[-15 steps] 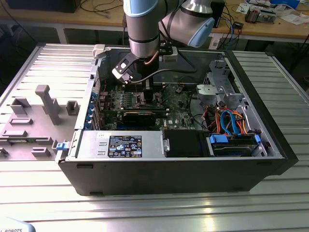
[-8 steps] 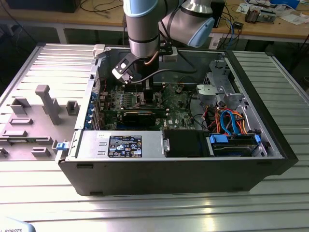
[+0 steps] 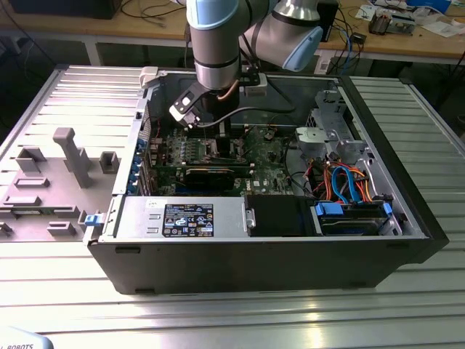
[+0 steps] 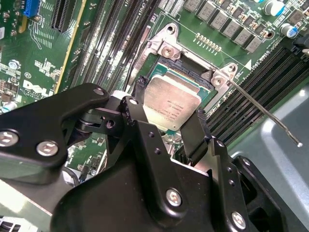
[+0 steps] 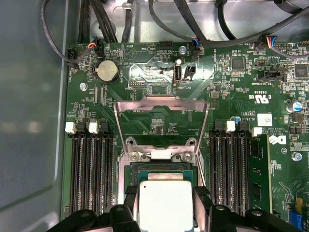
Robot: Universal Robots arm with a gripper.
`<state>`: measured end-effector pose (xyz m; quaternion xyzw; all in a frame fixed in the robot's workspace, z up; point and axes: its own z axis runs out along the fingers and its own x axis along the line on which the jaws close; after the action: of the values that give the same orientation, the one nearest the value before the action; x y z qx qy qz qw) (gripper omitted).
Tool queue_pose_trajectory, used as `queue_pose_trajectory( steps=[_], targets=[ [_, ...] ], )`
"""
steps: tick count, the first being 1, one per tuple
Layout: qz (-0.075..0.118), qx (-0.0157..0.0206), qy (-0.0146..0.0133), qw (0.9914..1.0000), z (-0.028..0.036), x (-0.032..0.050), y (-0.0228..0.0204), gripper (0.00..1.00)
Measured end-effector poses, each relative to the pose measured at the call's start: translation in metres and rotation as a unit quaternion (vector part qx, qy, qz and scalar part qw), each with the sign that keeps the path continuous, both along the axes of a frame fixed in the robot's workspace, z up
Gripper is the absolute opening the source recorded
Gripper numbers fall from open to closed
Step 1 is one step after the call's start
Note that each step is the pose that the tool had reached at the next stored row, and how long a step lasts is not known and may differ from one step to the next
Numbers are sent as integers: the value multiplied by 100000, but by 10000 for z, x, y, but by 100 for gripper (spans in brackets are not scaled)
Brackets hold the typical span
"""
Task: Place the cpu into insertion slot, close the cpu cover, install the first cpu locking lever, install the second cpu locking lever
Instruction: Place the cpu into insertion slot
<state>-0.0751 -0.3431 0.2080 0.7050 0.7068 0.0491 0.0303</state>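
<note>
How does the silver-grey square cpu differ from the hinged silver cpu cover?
The square silver-grey metal cpu is a solid plate; the thin silver hinged cpu cover is a windowed frame. The cpu is gripped by the tool; the cpu cover stands swung open, untouched. Both are silvery metal.

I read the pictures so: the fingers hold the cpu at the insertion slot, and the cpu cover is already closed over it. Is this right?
Not quite. The cpu cover is open and stands tilted back off the insertion slot, as the first wrist view shows. The rest holds: the fingers grip the cpu at the slot.
</note>
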Motion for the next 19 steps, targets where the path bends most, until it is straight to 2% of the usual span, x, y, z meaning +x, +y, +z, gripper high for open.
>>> queue_pose_trajectory(
  steps=[19],
  targets=[
    [-476, 9, -11, 99999, -54, 12, 7, 55]
  ],
)
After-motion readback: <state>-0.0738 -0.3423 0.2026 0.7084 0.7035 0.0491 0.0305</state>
